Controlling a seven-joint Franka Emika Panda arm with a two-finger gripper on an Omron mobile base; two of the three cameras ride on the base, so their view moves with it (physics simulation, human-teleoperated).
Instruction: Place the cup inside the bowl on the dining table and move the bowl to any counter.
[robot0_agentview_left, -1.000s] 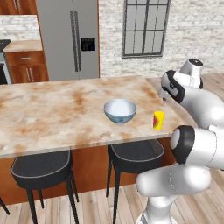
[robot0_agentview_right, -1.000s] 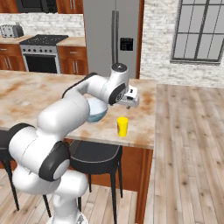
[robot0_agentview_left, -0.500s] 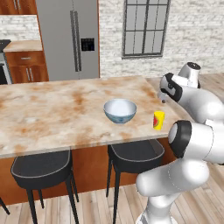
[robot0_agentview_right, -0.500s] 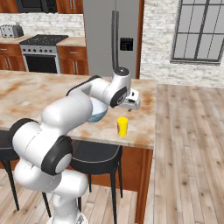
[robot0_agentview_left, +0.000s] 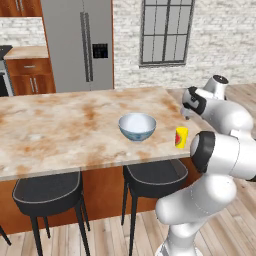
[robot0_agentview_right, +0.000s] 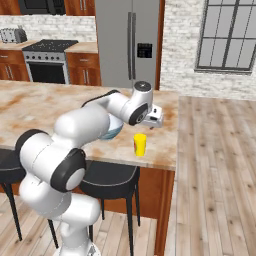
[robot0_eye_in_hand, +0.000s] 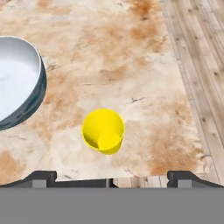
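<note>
Nearest the base, under the overhang of the dining table (robot0_agentview_left: 60, 135), stand two black round stools (robot0_agentview_left: 47, 189) on the wooden floor (robot0_agentview_right: 215, 170). At the table's near right corner the cup (robot0_agentview_left: 181, 137) stands upright on the marble — a small yellow tumbler with a red patch on its side, close to both the front edge and the end of the top. From the hand view the cup (robot0_eye_in_hand: 103, 130) is seen from above, its mouth open and nothing inside it, with bare marble all around it. The gripper (robot0_eye_in_hand: 111, 177) hangs over the table above the cup, its fingertips (robot0_eye_in_hand: 41, 177) standing wide apart at the bottom corners of that view and touching nothing; the cup lies between them in the picture but well below.

Just beside the cup, further in along the table, sits the bowl (robot0_agentview_left: 137, 126) — pale blue-grey outside, white inside, and not touching the cup. In the right base view the arm's white forearm crosses in front of the bowl (robot0_agentview_right: 114, 131) and hides most of it.

Beyond the table stand a grey refrigerator (robot0_agentview_left: 80, 45), wood cabinets (robot0_agentview_left: 30, 75), a stove (robot0_agentview_right: 47, 67) and a dark-framed window (robot0_agentview_left: 162, 32) in a pale brick wall.
</note>
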